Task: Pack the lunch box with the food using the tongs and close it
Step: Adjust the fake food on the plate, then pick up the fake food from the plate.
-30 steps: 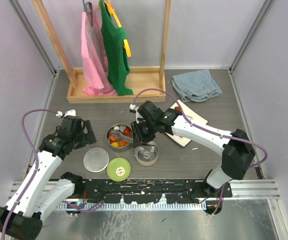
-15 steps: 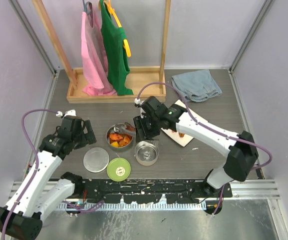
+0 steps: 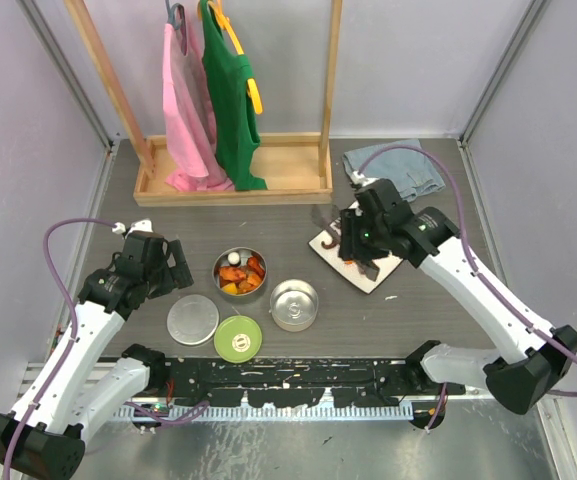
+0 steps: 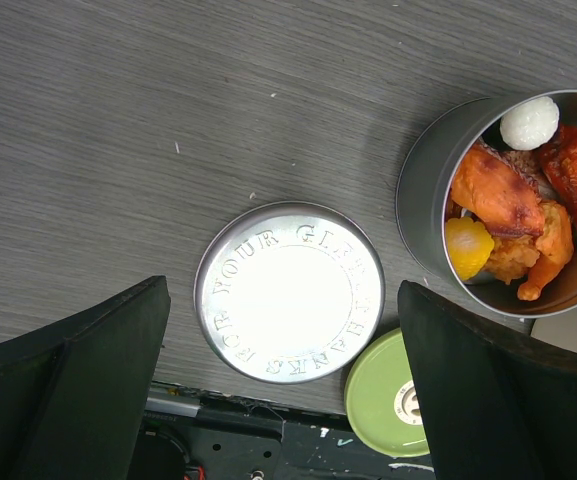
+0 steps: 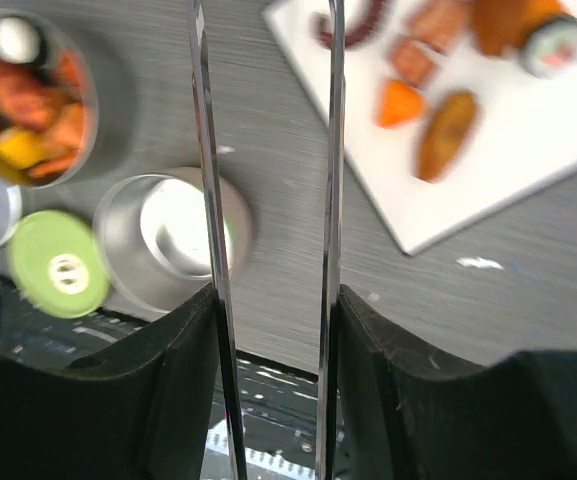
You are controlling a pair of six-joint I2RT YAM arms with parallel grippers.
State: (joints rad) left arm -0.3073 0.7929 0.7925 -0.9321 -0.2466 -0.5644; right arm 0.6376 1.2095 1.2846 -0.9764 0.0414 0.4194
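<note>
Steel tin [image 3: 240,272] on the counter is heaped with orange and red food [image 4: 513,200], but the second tin [image 3: 294,305] looks bare, and the steel lid [image 3: 193,319] and green lid [image 3: 238,338] lie off beside them. Right hand [image 3: 361,238] grips the tongs [image 5: 206,200] over the white plate [image 5: 528,160], where more pieces [image 5: 446,148] wait. Left hand [image 3: 158,262] hangs wide open above the steel lid, so I'd call it roughly half packed, closing yet to come.

The left gripper [image 4: 280,300] hangs with jaws spread wide, arm folded, while the outstretched right gripper [image 5: 273,300] clamps the tongs [image 5: 204,150].

Tongs [image 5: 209,200] tips off-frame, R wrist
</note>
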